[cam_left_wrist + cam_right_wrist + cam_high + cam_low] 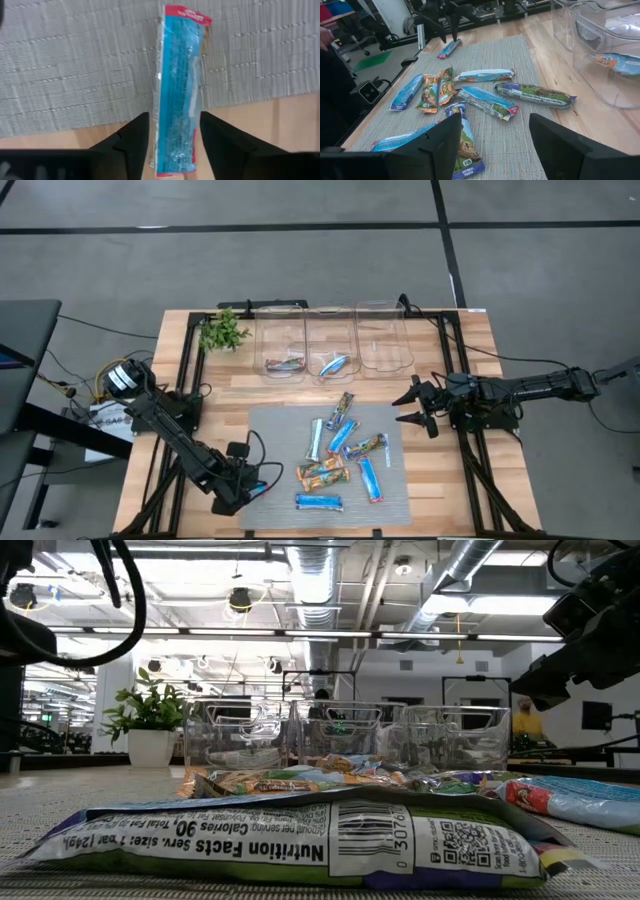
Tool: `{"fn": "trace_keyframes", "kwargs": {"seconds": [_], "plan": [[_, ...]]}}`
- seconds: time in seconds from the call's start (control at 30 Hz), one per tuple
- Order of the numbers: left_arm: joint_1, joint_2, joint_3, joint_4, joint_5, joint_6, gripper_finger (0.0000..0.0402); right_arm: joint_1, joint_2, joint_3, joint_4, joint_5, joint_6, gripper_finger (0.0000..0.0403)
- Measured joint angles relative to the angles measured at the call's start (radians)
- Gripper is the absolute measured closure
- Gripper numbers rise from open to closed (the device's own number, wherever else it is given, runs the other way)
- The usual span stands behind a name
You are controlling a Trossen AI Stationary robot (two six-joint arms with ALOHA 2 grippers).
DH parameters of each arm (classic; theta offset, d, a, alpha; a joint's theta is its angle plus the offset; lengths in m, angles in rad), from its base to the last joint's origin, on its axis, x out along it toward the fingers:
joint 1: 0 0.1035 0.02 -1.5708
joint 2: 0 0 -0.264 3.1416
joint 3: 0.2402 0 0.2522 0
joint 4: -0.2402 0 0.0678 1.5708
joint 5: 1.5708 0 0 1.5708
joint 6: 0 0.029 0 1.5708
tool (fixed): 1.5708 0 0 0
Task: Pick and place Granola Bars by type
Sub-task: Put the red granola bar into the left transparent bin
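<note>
1. At the side of the grey mat [390, 498] nearest the left arm's base, we see the left gripper [262, 489] low over the mat's edge, its fingers [131, 137] spread on either side of a blue bar [179, 95].
2. We cannot tell whether the fingers touch this bar; it lies half on the mat and half on the wooden table [460, 360], one end between them.
3. On the far side of the mat from the left gripper, we find the right gripper [415, 407] just off the mat's edge, raised above the table, its fingers wide apart and holding nothing.
4. Across the middle of the mat we count a loose scatter of Granola Bars [340, 445]: blue ones, silver-white ones and orange multicoloured ones, some touching or overlapping.
5. One blue-and-white bar [318, 501] lies alone near the mat's edge, just beside the left gripper.
6. Beyond the mat, three clear bins [383, 340] stand in a row along the table's back edge.
7. We see an orange-toned bar [284, 364] in the bin farthest from the right gripper, and a blue-and-silver bar [333, 365] in the middle bin.
8. Next to the bin row, at the end away from the right gripper, sits a small green plant [223, 332].
</note>
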Motion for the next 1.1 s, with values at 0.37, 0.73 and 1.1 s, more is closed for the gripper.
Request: {"fn": "trace_keyframes", "kwargs": {"seconds": [0.37,0.73,1.1], "plan": [[0.000,0.000,0.000,-0.010,-0.074,0.005,0.0141,0.000,0.000,0.000,0.000,0.000,0.000,0.0177],[0.001,0.058,0.000,0.033,-0.023,0.033,0.0140,0.000,0.000,0.000,0.000,0.000,0.000,0.0177],[0.008,0.106,0.004,0.072,-0.010,0.052,0.0141,0.000,0.000,0.000,0.000,0.000,0.000,0.0177]]}}
